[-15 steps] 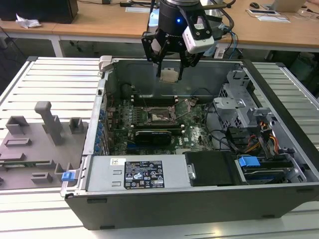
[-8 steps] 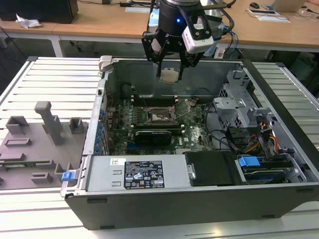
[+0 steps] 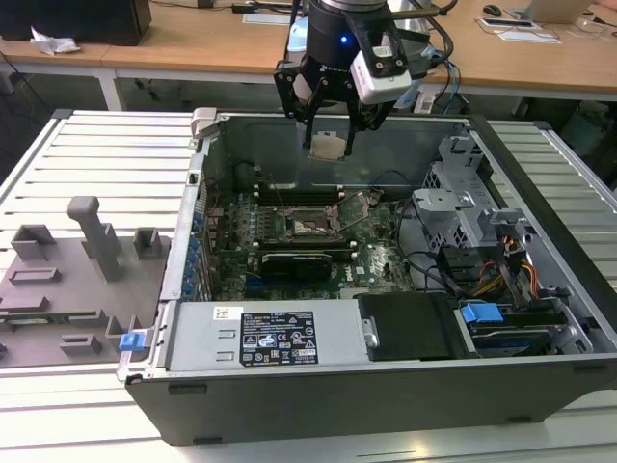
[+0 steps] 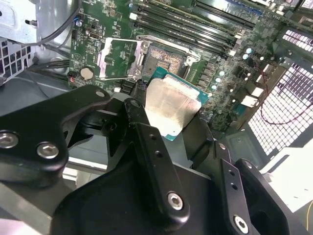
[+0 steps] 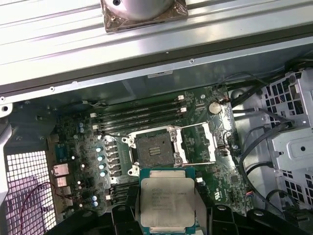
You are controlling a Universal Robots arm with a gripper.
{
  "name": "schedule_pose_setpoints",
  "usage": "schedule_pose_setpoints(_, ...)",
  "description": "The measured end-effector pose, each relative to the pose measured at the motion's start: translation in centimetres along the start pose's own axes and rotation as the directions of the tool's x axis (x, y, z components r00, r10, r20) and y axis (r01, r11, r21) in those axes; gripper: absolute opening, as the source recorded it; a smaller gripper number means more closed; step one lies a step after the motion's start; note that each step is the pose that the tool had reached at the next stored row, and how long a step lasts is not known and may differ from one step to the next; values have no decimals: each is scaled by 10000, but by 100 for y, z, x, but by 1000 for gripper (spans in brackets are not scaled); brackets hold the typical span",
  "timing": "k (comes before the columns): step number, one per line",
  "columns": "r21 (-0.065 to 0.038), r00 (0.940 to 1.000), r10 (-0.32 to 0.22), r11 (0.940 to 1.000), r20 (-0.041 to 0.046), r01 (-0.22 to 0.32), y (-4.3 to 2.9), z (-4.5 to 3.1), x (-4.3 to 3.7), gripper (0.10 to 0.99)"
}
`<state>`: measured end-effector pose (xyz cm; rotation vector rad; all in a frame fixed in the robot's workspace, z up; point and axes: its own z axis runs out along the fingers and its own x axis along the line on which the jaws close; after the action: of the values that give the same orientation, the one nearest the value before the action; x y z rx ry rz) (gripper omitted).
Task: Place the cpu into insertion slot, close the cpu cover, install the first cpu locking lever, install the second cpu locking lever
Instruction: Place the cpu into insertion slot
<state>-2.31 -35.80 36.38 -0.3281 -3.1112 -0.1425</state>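
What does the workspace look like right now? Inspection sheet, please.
Surface: slatted metal table carrying an open computer case.
Job's things: cpu held above the motherboard; insertion slot empty; cpu cover standing open.
Clutter: grey fixture tray on the table, at the exterior view's left.
Grippers: gripper shut on the cpu.
Cables: wire bundle inside the case, at the exterior view's right.
Surroundings: wooden desks behind.
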Motion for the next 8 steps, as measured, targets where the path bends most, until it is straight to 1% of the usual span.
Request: schedule_pose_setpoints(8,-8,9993,374,9993,33,-374,0,1,2,537)
